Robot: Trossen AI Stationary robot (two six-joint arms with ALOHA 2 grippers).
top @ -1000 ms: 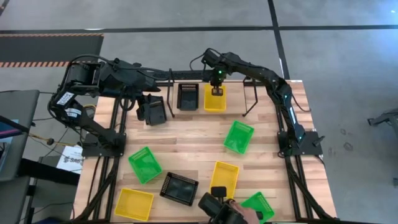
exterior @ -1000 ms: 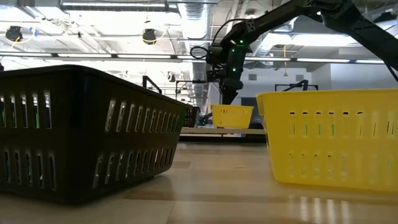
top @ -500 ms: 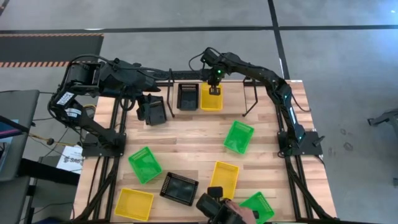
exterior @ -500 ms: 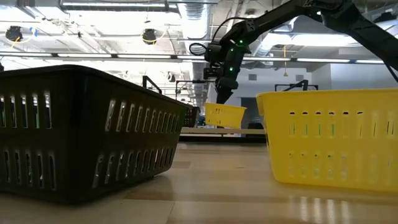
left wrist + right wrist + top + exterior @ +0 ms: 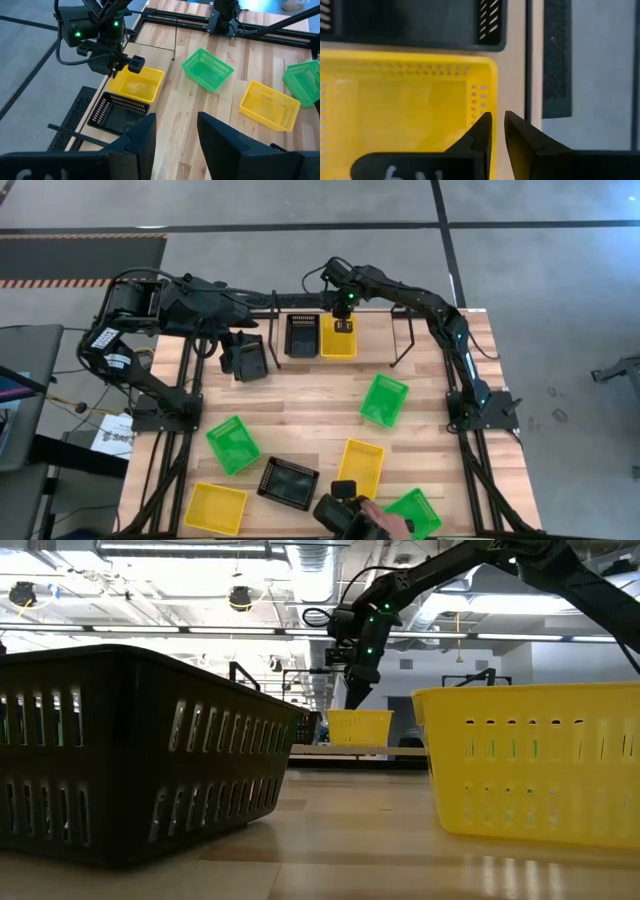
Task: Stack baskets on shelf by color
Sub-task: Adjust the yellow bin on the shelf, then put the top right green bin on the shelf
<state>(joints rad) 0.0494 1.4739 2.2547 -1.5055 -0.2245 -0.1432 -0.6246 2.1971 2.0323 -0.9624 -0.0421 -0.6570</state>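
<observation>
The yellow basket (image 5: 339,339) has been shifted to 12 o'clock on the shelf (image 5: 408,338), beside the black basket (image 5: 302,333) (placement nearly done). It is pinched at its rim by the right gripper (image 5: 343,323); the left gripper (image 5: 244,358) is held apart, idle

Grey concrete floor (image 5: 300,205) surrounds the wooden table (image 5: 300,405); ceiling lights (image 5: 240,598) overhead.

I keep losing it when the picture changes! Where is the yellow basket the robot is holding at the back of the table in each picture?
High view: the yellow basket sits top centre, under the right gripper.
Low view: small, far off in the middle.
Left wrist view: upper left.
Right wrist view: fills the left side.
Shared landmark: the black basket right beside it.
</observation>
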